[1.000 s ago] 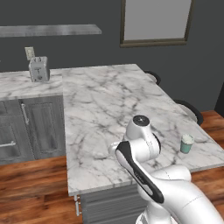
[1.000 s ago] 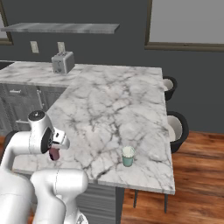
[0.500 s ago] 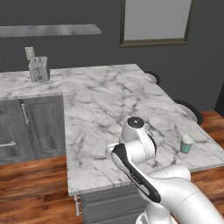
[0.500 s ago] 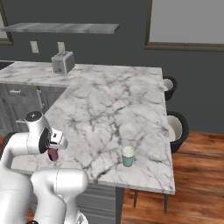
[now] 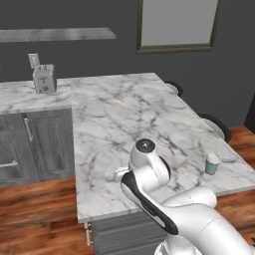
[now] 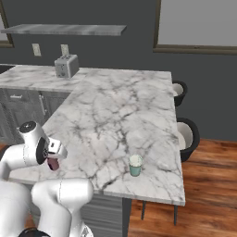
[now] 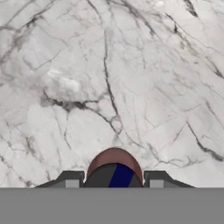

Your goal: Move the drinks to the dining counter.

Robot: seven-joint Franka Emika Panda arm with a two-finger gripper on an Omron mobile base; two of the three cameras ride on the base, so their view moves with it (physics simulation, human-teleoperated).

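Note:
The dark-purple drink (image 7: 114, 165) sits between my fingertips (image 7: 70, 179), and my gripper (image 7: 114, 180) is shut on it. From the right base view the gripper (image 6: 53, 158) hangs over the front left part of the dining counter (image 6: 120, 106), with the purple drink (image 6: 53, 165) poking out below the hand. Whether it touches the marble (image 7: 109, 65) I cannot tell. The teal cup with a white lid (image 5: 212, 163) stands upright near the counter's front right corner, well to the right of my hand.
A toaster (image 5: 44, 78) stands on the narrower worktop (image 5: 20, 97) over grey drawers at the back left. Two dark stools (image 6: 187, 134) are tucked along the counter's right edge. A shelf (image 6: 69, 29) runs along the dark back wall.
My arm has drifted slightly to the left over the counter with the purple drink still held. The teal cup has not moved.

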